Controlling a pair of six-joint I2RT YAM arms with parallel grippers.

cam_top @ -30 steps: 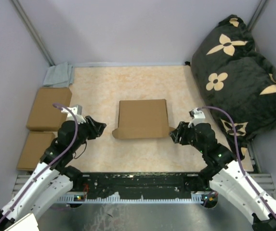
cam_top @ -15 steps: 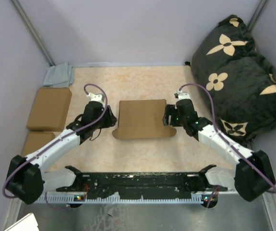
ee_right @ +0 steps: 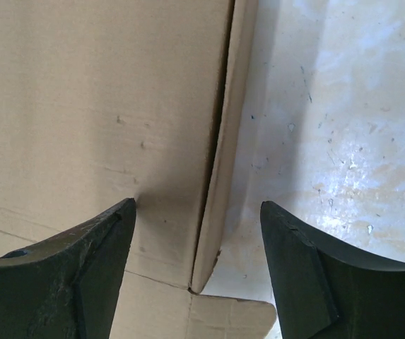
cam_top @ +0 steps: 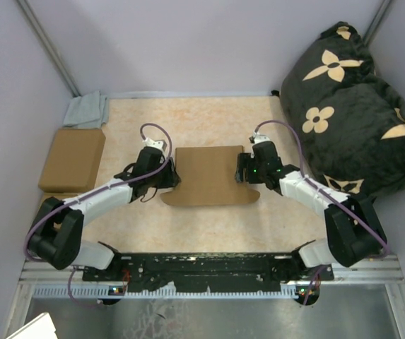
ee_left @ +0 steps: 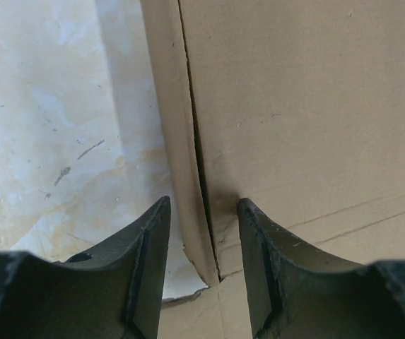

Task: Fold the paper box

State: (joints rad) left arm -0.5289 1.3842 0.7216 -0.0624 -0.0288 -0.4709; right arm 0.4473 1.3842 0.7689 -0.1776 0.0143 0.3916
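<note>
The paper box (cam_top: 209, 175) is a flat brown cardboard mailer lying mid-table, with a rounded flap along its near edge. My left gripper (cam_top: 172, 175) is open at the box's left edge; in the left wrist view its jaws (ee_left: 203, 265) straddle the raised left side wall (ee_left: 177, 141), one finger over the table and one over the box top. My right gripper (cam_top: 243, 169) is open at the box's right edge; in the right wrist view its jaws (ee_right: 196, 265) straddle the right side wall (ee_right: 227, 162). Neither gripper holds anything.
Two smaller closed brown boxes (cam_top: 73, 159) lie at the left edge, with a folded grey-blue cloth (cam_top: 87, 110) behind them. A black cushion with tan flowers (cam_top: 350, 106) fills the right side. Purple walls enclose the table.
Both arms have reached forward and inward from near their bases, and each gripper now sits over a side edge of the box. The box has stayed in place.
</note>
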